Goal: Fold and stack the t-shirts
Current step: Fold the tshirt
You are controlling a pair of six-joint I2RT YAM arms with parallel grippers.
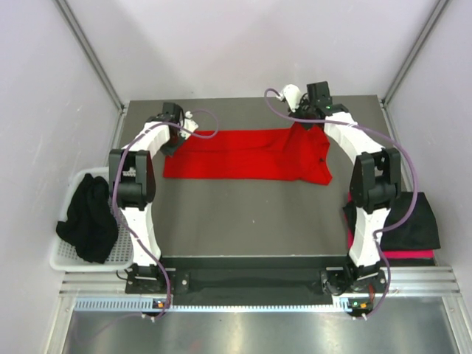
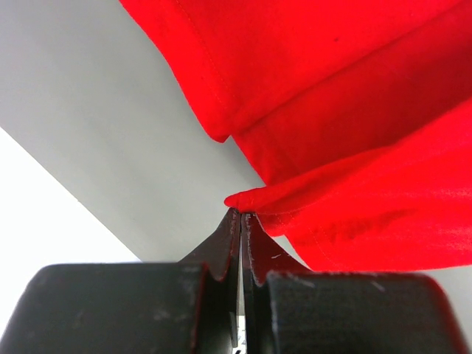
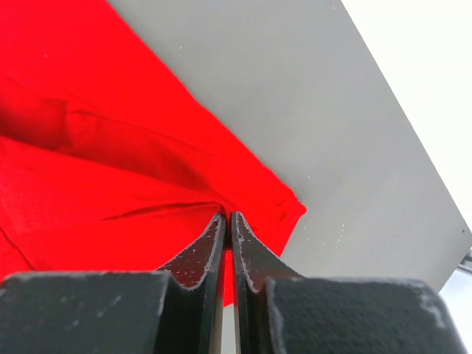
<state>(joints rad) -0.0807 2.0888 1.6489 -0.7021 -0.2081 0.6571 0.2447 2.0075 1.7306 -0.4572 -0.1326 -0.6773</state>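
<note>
Near half of the grey tabletop (image 1: 243,221) is wide open
A bright red cloth t-shirt (image 1: 251,155) blocks the far strip, a white plastic mesh basket (image 1: 70,258) of black shirts (image 1: 88,217) hogs the left edge, a black shirt pile (image 1: 413,221) the right.

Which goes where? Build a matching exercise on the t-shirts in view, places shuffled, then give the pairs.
1. red t-shirt
2. left black t-shirt
3. right black t-shirt
4. pinkish-red t-shirt

A. under black cloth, edge showing
B. in the white basket
C. on the table, pinched by left tool and right tool
D. atop the right-side pile

Pairs: 1-C, 2-B, 3-D, 4-A
</note>
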